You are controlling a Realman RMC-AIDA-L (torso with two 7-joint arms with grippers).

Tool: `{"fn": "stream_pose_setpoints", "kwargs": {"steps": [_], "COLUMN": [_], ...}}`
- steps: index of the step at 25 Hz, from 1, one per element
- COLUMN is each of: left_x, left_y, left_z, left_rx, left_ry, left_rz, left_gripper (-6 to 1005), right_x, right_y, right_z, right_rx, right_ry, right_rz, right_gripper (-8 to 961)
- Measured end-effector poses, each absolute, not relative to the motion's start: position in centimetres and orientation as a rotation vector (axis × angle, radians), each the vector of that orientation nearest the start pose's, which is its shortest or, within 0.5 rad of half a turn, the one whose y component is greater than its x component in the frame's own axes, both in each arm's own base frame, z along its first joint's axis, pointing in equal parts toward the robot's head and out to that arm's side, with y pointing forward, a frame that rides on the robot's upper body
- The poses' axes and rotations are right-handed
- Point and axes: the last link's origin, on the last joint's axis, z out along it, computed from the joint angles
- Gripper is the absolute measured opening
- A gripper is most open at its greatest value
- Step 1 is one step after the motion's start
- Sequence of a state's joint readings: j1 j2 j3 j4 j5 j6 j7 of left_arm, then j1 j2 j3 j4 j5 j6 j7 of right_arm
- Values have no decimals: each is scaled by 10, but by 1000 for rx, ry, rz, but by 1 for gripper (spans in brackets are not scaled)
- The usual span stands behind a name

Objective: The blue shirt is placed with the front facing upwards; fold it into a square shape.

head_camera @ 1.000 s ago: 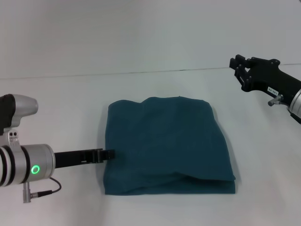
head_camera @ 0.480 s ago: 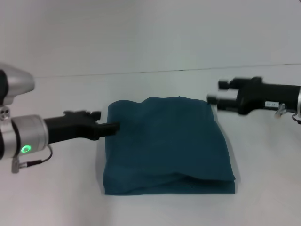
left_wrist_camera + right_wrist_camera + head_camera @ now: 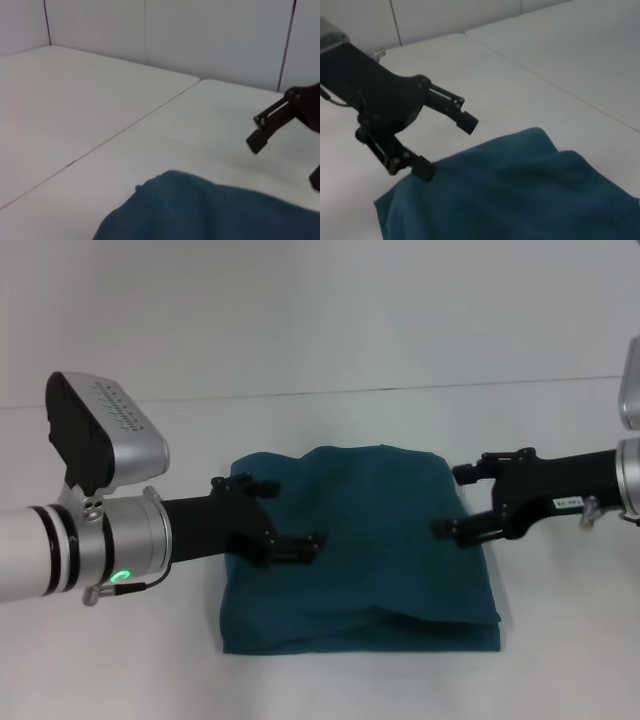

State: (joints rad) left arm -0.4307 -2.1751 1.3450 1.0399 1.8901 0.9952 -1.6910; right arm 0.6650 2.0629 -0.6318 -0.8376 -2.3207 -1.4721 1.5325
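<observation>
The blue shirt [image 3: 355, 545], a dark teal cotton garment already folded into a thick, roughly square bundle, is lying in the middle of the white table [image 3: 560, 660], its layered edge showing along the near side. The left gripper [image 3: 285, 515] is now reaching in over the shirt's left portion with its black fingers spread wide, holding nothing; a second ago it was only touching the left edge from outside. The right gripper [image 3: 465, 502] is likewise hovering over the shirt's right edge with fingers parted and empty, having swung in from the far right of the table. With both arms closing onto the bundle from opposite sides, the fold is looking nearly finished, and the likely step is pressing or squaring the sides.
</observation>
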Motion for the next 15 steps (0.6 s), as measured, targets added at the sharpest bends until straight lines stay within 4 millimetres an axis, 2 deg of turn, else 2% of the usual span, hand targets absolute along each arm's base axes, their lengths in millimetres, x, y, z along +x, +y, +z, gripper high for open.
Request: {"fn": "stream_pose_setpoints", "kwargs": {"steps": [4, 7, 15], "left_x": [-187, -186, -180], "left_y": [359, 356, 357], "left_z": [-57, -59, -61], "left_rx": [-2645, -2664, -2679], "left_ry": [-488, -495, -463], "left_rz": [-423, -427, -434], "left_gripper": [945, 945, 945], "right_x": [260, 265, 268], "right_y": [375, 373, 364], "right_z": [38, 40, 32], "right_rx": [-2702, -2701, -2705], "right_ry": [500, 491, 510], "right_rz": [216, 200, 221], "right_gripper": [947, 947, 947]}}
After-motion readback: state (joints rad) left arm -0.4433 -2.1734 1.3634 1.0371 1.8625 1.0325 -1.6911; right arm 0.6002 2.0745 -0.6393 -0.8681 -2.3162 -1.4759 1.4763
